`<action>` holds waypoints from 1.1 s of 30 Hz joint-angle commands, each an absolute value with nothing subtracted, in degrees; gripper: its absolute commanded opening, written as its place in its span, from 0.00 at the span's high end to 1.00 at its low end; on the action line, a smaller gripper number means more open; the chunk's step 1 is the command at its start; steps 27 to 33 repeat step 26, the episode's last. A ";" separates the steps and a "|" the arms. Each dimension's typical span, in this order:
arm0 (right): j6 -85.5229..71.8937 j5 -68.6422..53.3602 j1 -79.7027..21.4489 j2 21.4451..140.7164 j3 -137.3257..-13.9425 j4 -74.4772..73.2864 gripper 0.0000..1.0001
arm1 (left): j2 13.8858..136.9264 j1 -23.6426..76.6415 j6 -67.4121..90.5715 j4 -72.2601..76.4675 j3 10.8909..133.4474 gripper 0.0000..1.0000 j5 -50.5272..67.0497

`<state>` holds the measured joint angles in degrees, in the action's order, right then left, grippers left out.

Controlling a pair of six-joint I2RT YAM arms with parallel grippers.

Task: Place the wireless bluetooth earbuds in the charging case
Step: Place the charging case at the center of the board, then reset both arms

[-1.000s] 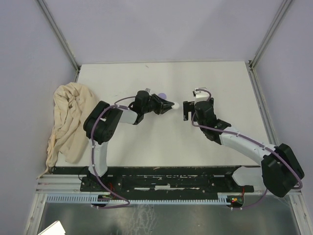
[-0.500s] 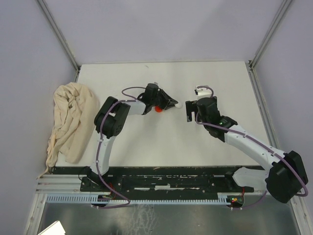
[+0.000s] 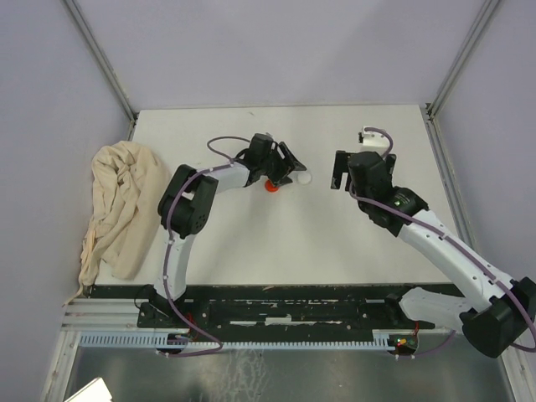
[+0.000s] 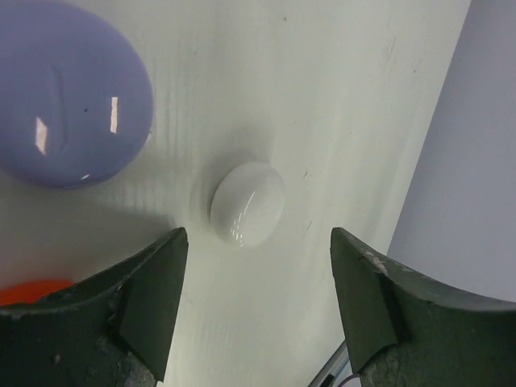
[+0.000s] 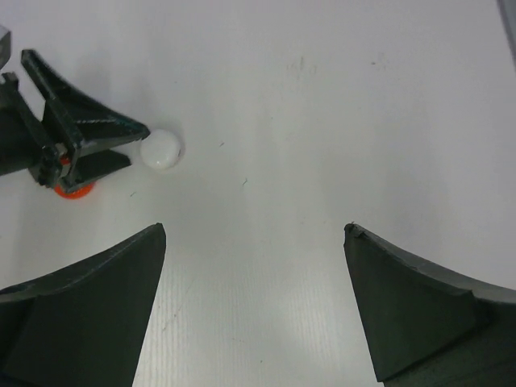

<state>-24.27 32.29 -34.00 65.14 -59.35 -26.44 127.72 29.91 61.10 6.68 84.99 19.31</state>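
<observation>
Cream cloth lies heaped at the left side of the table, well apart from the work. Further in, the right gripper hangs over bare tabletop with its fingers spread wide and nothing between them. Across from it, the left gripper also has its fingers spread, and a round white case lies flat and shut on the table between them, touching neither. A red case sits just beside one finger and a lilac case just beyond it. I can see no earbuds anywhere.

The white case looks smooth and domed, so a squeeze that lands off centre could squirt it away across the table. A careless sweep would also knock the two neighbouring cases.
</observation>
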 commanded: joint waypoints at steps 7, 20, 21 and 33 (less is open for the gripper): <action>-28.25 52.31 -33.51 59.43 -63.91 -32.02 0.01 | 104.92 20.77 45.30 -7.04 83.42 0.22 3.70; -28.67 55.76 -33.42 59.07 -66.83 -35.50 0.01 | 85.62 2.71 39.75 -0.52 64.17 0.12 -22.35; -28.58 55.97 -33.40 59.04 -66.87 -35.51 0.00 | 84.71 0.99 39.87 -0.60 63.39 0.11 -22.25; -31.08 57.97 -33.04 58.77 -66.86 -36.19 0.01 | 81.06 -4.86 40.40 -0.34 60.21 0.04 -21.32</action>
